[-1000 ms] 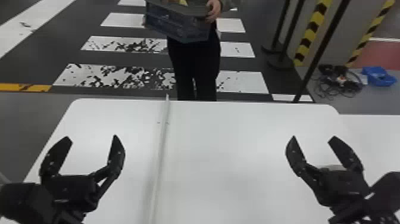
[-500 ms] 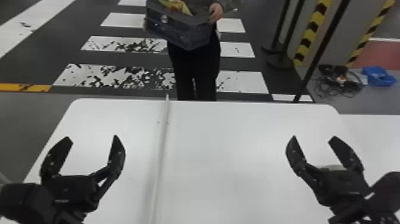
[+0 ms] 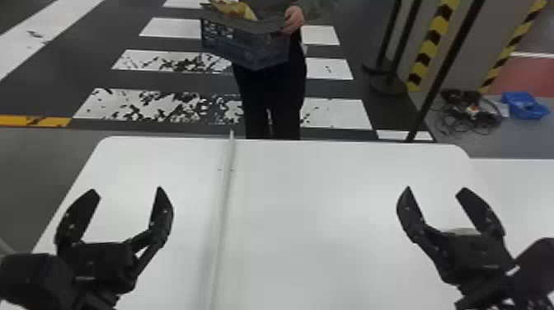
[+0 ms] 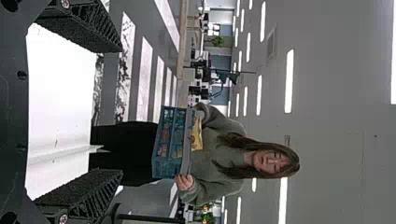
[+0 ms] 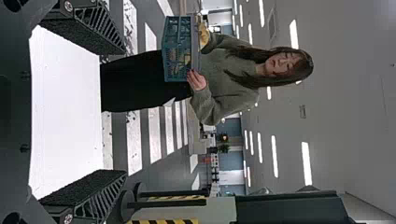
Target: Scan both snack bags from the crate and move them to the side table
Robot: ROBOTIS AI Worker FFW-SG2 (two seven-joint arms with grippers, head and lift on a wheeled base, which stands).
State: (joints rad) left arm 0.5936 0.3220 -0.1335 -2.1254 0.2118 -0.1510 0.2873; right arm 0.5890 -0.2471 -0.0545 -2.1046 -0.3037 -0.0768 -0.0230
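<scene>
Over the table's left part my left gripper [image 3: 127, 191] stands open and holds nothing; its fingers frame the left wrist view, the gripper [image 4: 122, 112] well apart. On the right side my right gripper [image 3: 436, 189] is open too, and the right wrist view has the gripper [image 5: 126, 112] with a wide gap. Beyond the far table edge a person holds the crate [image 3: 247, 45] in both hands, off the table. A yellow snack bag [image 3: 234, 9] pokes out of its top, seen also as a yellow bag [image 4: 197, 134] in the left wrist view.
The white table [image 3: 321, 214] spreads under both grippers, with a pale raised strip [image 3: 222, 206] running front to back. Another white surface [image 3: 519, 181] adjoins at right. On the floor behind lie cables [image 3: 470, 113] and a blue bin [image 3: 523, 106].
The person has tilted and lowered the crate a little, and more of the yellow bag shows at its top. Both arms have kept still.
</scene>
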